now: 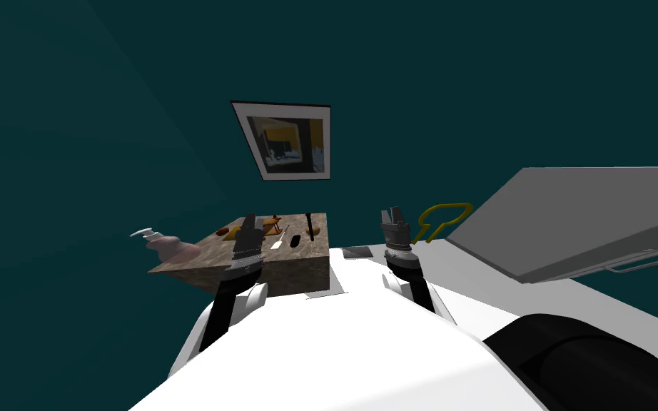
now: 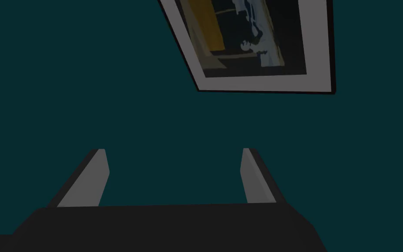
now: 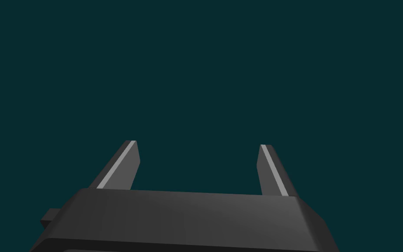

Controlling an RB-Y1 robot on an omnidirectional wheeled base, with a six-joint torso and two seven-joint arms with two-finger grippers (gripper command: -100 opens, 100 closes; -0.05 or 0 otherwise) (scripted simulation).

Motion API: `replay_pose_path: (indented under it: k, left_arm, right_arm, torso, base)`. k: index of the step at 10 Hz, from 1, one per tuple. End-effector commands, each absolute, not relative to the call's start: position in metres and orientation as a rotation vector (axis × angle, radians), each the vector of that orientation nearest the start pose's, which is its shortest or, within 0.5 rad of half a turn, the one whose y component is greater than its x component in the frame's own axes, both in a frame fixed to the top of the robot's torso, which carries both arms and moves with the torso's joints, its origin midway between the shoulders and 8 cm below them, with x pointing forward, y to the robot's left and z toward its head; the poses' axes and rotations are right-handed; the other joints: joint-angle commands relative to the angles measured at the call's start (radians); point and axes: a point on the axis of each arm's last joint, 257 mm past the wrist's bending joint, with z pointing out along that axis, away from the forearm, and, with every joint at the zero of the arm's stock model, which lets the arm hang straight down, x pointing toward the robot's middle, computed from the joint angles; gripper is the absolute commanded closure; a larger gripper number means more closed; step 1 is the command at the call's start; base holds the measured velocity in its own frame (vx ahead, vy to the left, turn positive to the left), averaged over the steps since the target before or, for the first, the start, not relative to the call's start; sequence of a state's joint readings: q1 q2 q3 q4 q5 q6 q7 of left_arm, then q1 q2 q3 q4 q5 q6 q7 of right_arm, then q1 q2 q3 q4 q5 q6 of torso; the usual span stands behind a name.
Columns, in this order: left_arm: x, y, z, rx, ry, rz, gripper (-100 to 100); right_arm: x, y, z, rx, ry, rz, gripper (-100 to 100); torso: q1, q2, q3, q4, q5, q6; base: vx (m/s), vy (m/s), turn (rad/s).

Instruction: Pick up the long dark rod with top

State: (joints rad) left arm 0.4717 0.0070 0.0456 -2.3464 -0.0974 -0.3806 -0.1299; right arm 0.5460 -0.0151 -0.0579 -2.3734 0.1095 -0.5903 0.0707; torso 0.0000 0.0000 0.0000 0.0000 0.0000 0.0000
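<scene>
A long dark rod with a top (image 1: 310, 225) stands near the right edge of a brown stone-patterned table (image 1: 299, 265) in the head view. My left gripper (image 1: 250, 222) is raised over the table's left part, well left of the rod; its fingers (image 2: 95, 177) stand open with nothing between them. My right gripper (image 1: 393, 216) is held up to the right of the table, apart from the rod, and its fingers (image 3: 122, 166) are open and empty too.
On the table lie a small white utensil (image 1: 279, 241), a short black object (image 1: 294, 241) and orange-brown items (image 1: 272, 225). A pinkish pump bottle (image 1: 167, 246) sits at the left edge. A yellow wire loop (image 1: 443, 216) and a grey slab (image 1: 577, 221) are to the right.
</scene>
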Motion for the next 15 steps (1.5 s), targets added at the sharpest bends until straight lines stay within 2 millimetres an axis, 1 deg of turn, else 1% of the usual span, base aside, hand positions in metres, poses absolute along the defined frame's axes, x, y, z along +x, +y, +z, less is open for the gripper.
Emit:
replay_pose_path:
  k: [1,3,4,5,6,8,9,10,12,14,15]
  left_arm:
    - [0.356,0.278,0.034,-0.527,0.761,-1.050,-100]
    - [0.362,0.275,0.026,-0.499,0.809,-1.020,-100]
    - [0.370,0.273,0.014,-0.476,0.859,-0.981,-100]
    - [0.370,0.273,0.014,-0.476,0.859,-0.981,-100]
    - [0.374,0.273,0.008,-0.465,0.884,-0.958,-100]
    - [0.390,0.274,-0.022,-0.424,0.985,-0.856,-100]
    - [0.394,0.275,-0.029,-0.414,1.009,-0.830,-100]
    - [0.401,0.277,-0.044,-0.396,1.054,-0.779,-100]
    - [0.408,0.280,-0.058,-0.378,1.096,-0.731,-100]
    - [0.418,0.285,-0.084,-0.336,1.172,-0.641,-100]
    - [0.421,0.287,-0.090,-0.324,1.191,-0.619,-100]
  right_arm:
    - [0.306,-0.274,0.066,0.426,0.609,1.126,0]
    - [0.306,-0.274,0.066,0.426,0.609,1.126,0]
    - [0.306,-0.274,0.066,0.426,0.609,1.126,0]
    - [0.306,-0.274,0.066,0.426,0.609,1.126,0]
    - [0.306,-0.274,0.066,0.426,0.609,1.126,0]
    - [0.306,-0.274,0.066,0.426,0.609,1.126,0]
    - [0.306,-0.274,0.066,0.426,0.609,1.126,0]
    - [0.306,-0.274,0.066,0.426,0.609,1.126,0]
    - [0.306,-0.274,0.066,0.426,0.609,1.126,0]
    - [0.306,-0.274,0.066,0.426,0.609,1.126,0]
    - [0.306,-0.274,0.066,0.426,0.609,1.126,0]
  torso:
    - [0.000,0.000,0.000,0.000,0.000,0.000]
    - [-0.002,0.000,0.000,0.000,0.000,0.000]
    - [-0.002,0.000,0.000,0.000,0.000,0.000]
    - [-0.003,-0.001,0.000,0.000,-0.001,0.000]
    - [-0.003,0.000,0.000,0.000,-0.001,0.000]
    - [-0.004,-0.001,0.000,0.000,-0.001,0.000]
    - [-0.005,0.000,0.000,0.000,-0.001,0.000]
    - [-0.005,-0.001,-0.001,0.000,-0.001,0.000]
    - [-0.005,-0.001,-0.001,0.000,-0.001,0.000]
    - [-0.004,-0.001,0.000,0.000,-0.001,0.000]
    - [-0.005,-0.001,0.000,0.000,-0.001,0.000]
  base:
    - [0.002,-0.015,-0.021]
    - [0.006,-0.034,-0.027]
    - [0.007,-0.052,-0.051]
    - [0.001,-0.045,-0.015]
    - [0.003,-0.037,-0.017]
    - [0.003,-0.077,-0.076]
    - [0.014,-0.081,-0.046]
    - [0.029,-0.074,-0.057]
    - [0.016,-0.066,-0.036]
    - [0.007,-0.072,-0.062]
    - [0.013,-0.070,-0.042]
